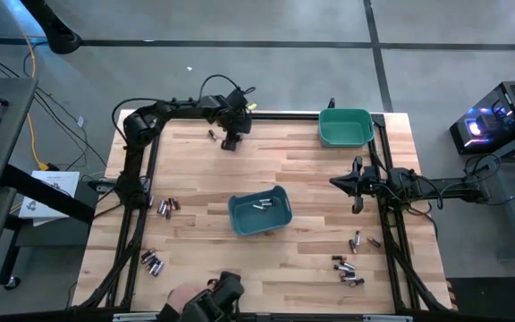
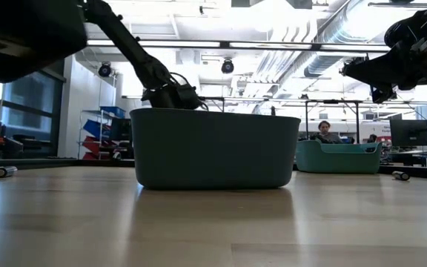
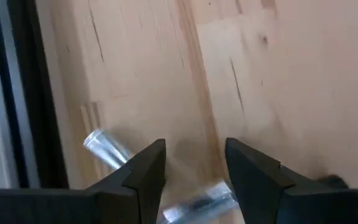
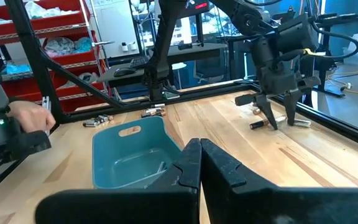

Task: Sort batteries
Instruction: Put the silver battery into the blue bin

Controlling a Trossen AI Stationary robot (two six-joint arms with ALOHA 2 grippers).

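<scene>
The batteries [image 1: 160, 207] I have to sort are small smooth cylinders, some bright silvery metal, some dark, lying loose in clusters on the table's [image 1: 311, 179] pale wood planks: one group by the left edge, another lower left [image 1: 153, 263], another lower right [image 1: 347, 271], and a few near the far-left edge [image 1: 212, 135]. Two or three lie inside the blue-teal bin [image 1: 260, 212] at the table's middle, a soft-cornered plastic tub with a matte finish. In my left wrist view I see two silvery cells [image 3: 106, 148] on the wood grain, one beside the fingers and one just between their tips; any print on them is too blurred to read.

The left gripper [image 1: 230, 140] is down over that far-left group, its dark wedge-shaped fingers [image 3: 149, 171] spread apart with a gap between them, and I see nothing pinched. The right gripper [image 1: 357, 186] hangs above the right side of the table, its fingers [image 4: 188, 165] pressed together on nothing.

A second, greener bin [image 1: 345, 127] sits at the far-right corner. I find no legible writing anywhere. A person's hand [image 4: 31, 116] shows at the near edge.
</scene>
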